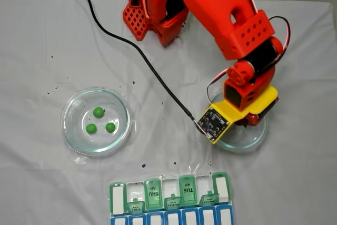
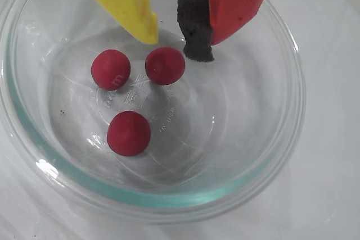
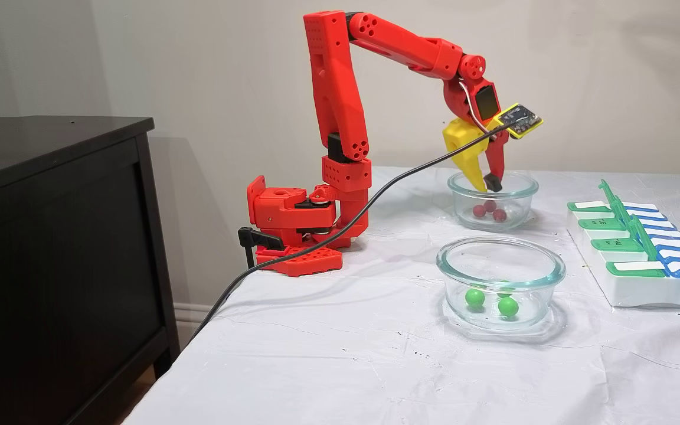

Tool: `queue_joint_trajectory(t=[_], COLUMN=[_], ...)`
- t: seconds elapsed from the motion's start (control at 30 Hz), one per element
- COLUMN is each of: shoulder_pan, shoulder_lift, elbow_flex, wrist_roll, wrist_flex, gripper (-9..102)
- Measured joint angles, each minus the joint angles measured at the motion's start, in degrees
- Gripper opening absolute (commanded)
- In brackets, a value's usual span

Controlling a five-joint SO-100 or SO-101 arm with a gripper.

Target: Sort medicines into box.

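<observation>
Gripper (image 2: 177,40) partly open, empty, tips inside rim of far glass dish (image 2: 281,155). Nearest red ball (image 2: 165,66) just below yellow tip; needs short drop. Other two red balls (image 2: 111,69) (image 2: 129,133) further left. Green balls (image 1: 98,111) in other dish (image 1: 71,130), well apart. Box (image 1: 171,201) beyond, lids partly raised.

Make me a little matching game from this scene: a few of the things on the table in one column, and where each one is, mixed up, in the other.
Things:
1. red balls
2. green balls
3. pill organizer
4. gripper

Places:
A. at the bottom edge of the top-down fixed view
B. in the glass dish away from the arm
C. hanging open just inside the rim of a dish
D. on the bottom of the glass dish under the arm

Pairs: 1-D, 2-B, 3-A, 4-C
</observation>
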State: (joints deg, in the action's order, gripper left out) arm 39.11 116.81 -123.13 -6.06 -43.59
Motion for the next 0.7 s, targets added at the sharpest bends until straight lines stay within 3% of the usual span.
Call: queue_joint_trajectory(t=[0.7], shoulder_pan=[0.00], shoulder_lift=[-2.72], elbow_flex=[-1.23], wrist_roll=[0.00], wrist_flex=[2.20], gripper=[12])
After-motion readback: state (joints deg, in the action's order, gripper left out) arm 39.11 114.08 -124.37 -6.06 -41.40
